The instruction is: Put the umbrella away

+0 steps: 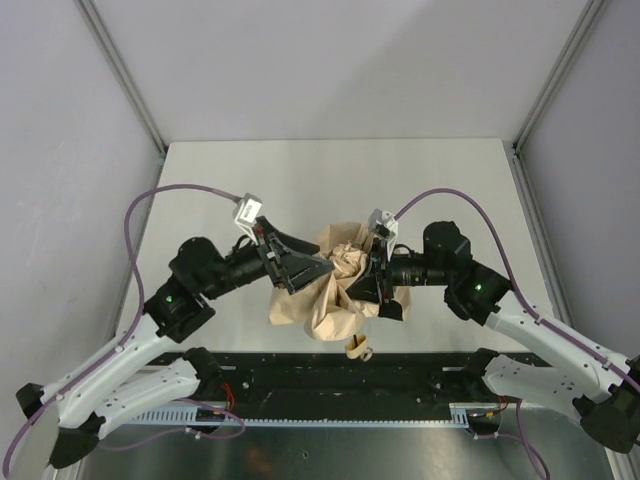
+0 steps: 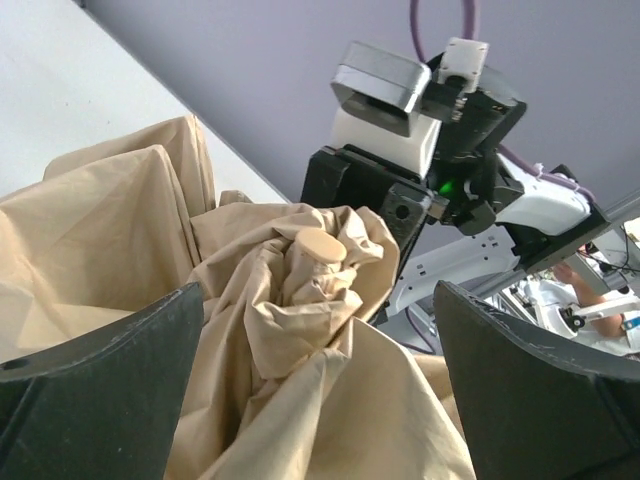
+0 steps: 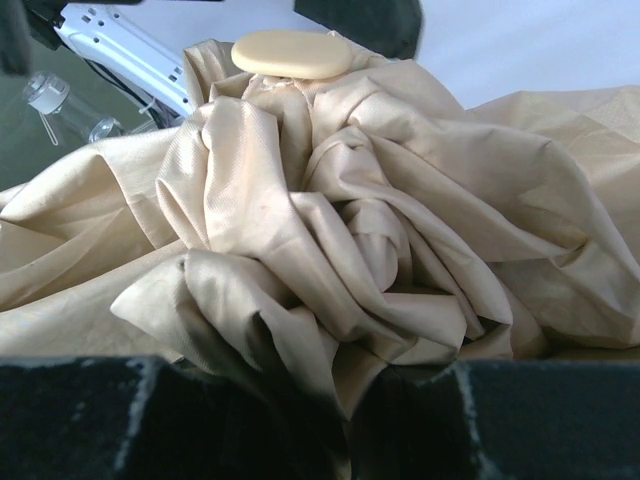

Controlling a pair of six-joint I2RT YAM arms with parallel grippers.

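Beige umbrella (image 1: pixel 335 300) fabric lies crumpled at the middle of the table's (image 1: pixel 300 180) near edge. The left end effector (image 2: pixel 320 310) gapes wide around a fold. The right end effector (image 1: pixel 372 285) sits against the cloth; I cannot tell its grip.

Umbrella (image 1: pixel 335 295) crumpled, tan, at centre of table (image 1: pixel 300 180) near arm bases. Left gripper (image 1: pixel 318 266) against its left side, right gripper (image 1: pixel 362 287) against its right.

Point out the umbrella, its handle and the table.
umbrella (image 1: pixel 325 308): top external view, crumpled tan fabric.
handle (image 1: pixel 358 349): top external view, pale wooden knob.
table (image 1: pixel 300 180): top external view, bare far surface.
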